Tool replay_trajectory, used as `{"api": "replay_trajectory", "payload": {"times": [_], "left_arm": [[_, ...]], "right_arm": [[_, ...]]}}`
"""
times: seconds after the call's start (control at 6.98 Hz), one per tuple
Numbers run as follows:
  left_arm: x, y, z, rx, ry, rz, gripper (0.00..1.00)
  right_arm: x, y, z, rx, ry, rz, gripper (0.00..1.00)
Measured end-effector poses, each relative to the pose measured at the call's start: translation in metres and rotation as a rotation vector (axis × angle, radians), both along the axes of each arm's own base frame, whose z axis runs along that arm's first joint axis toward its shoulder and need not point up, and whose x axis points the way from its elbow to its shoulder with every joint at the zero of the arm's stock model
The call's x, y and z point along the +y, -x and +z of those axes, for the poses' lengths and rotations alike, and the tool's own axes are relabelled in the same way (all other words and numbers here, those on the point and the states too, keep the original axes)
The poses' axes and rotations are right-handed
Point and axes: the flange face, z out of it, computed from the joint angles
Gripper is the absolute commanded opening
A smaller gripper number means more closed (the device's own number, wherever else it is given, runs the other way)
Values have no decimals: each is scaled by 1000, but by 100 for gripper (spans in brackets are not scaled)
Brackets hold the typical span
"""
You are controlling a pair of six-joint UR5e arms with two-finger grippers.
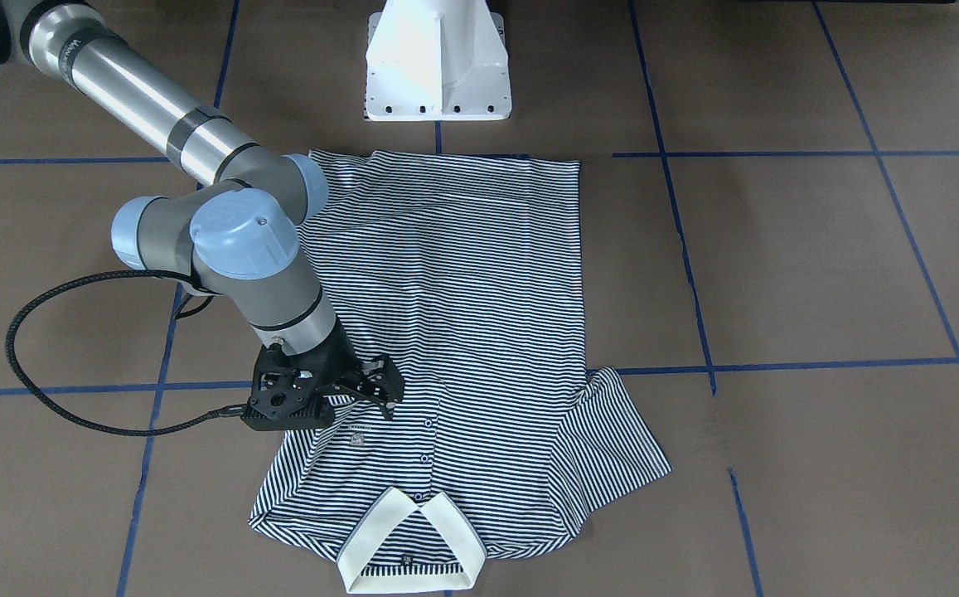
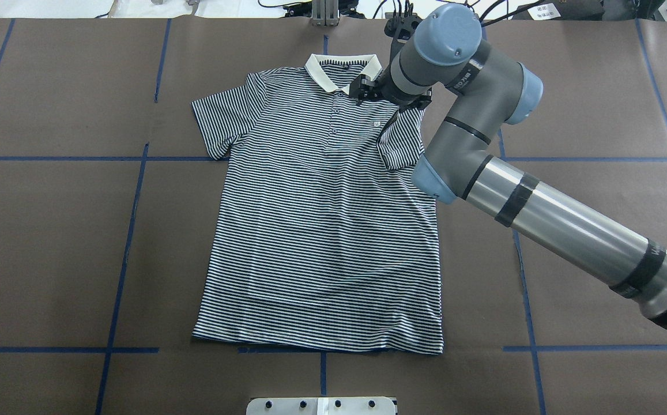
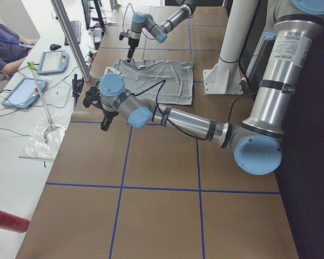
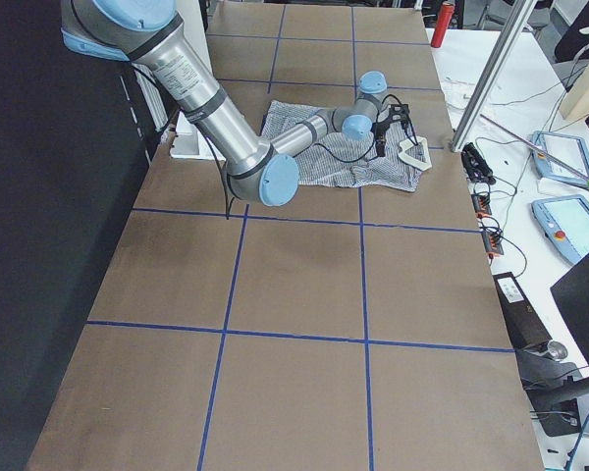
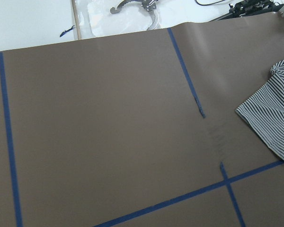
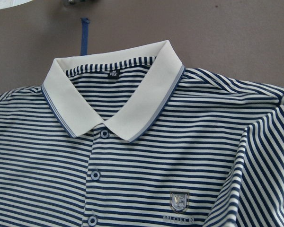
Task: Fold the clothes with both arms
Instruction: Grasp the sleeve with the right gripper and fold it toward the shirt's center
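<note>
Black R gripper (image 1: 381,391), pointing down, low over the chest of the polo shirt (image 2: 321,230), just beside the tiny logo (image 6: 179,201) on the robot's R side. Jaws wide open, no cloth pinched; only collar & chest in R wrist cam. Above it, grey wrist w/ light-blue caps, then R arm (image 2: 569,230) running back diag. toward the robot's R.

Under & around: shirt face up, flat on brown table (image 2: 51,242). Cream collar (image 6: 132,113) at the far end, toward operators' side; hem along a tape line near white pedestal (image 1: 438,66). Small buttons (image 6: 104,134) in a row below the collar. R sleeve (image 2: 399,141) folded in over the chest, its edge next to the logo. L sleeve (image 2: 223,121) spread flat, out to the side. Blue tape lines (image 2: 128,242) in a grid across the table.

Well apart from the shirt, out past the L sleeve: L gripper (image 3: 104,122) above bare table near the operators' edge, at the end of L arm (image 3: 189,121). Seen from the side only, but wide open. In L wrist cam: brown surface, tape, striped sleeve tip at the view's R edge.

Beyond the table edge: white bench w/ two tablets (image 3: 54,60), a person (image 3: 5,46) at its far end
</note>
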Motion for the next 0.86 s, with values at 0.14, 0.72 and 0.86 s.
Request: {"api": "replay_trajectory", "payload": {"times": [0.14,0.72,0.86], "left_arm": [[-7,-24,-19,6,21,-13,100],[-9,-44,-34,15,35,-21,100],[-9,-46,-36,19,40,-22,100]], "right_arm": [[8,-9,3,-10,2,-10,100],[3,-5,-49,14,23,-11,100],[1,-3,-59,40,41,-16,100]]}}
